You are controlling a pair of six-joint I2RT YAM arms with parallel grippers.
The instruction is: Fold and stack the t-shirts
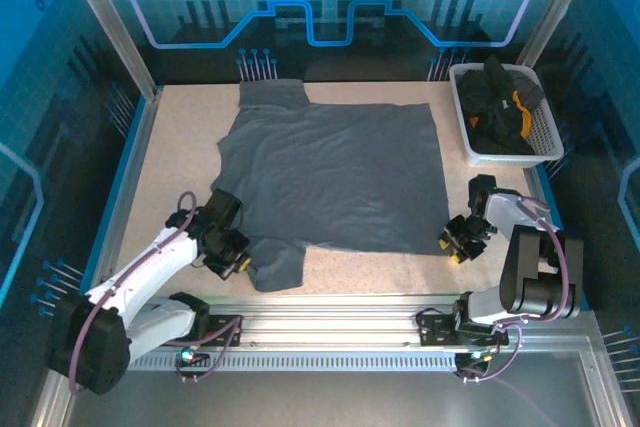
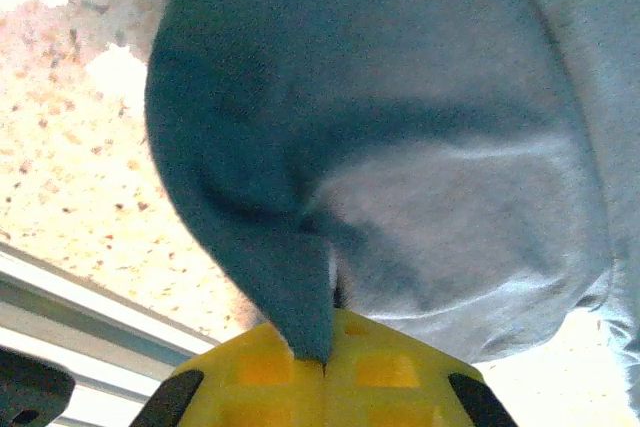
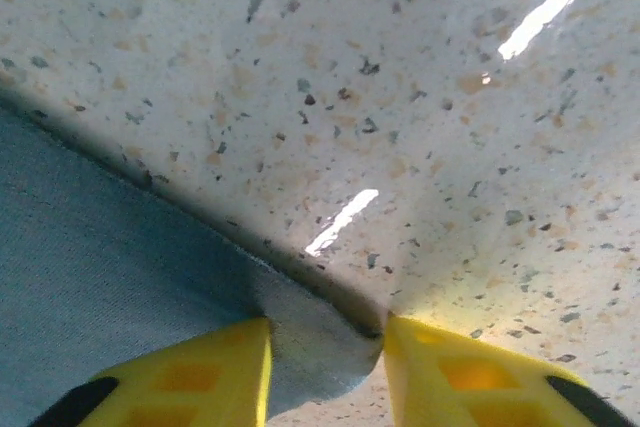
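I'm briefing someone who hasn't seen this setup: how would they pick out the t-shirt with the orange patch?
On the speckled table, look to the far right corner, where a white mesh basket sits. Black t-shirts are heaped inside it. The one wanted is black with an orange-yellow patch, unlike the grey t-shirt spread flat mid-table.

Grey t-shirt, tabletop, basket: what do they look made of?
Grey t-shirt: soft matte knit cloth, likely cotton jersey; it drapes and creases, and a fine weave shows in the right wrist view. Tabletop: hard, glossy, speckled beige surface, maybe laminate or a stone-look composite; it mirrors light streaks. Basket: white moulded plastic by its look, with perforated mesh walls.
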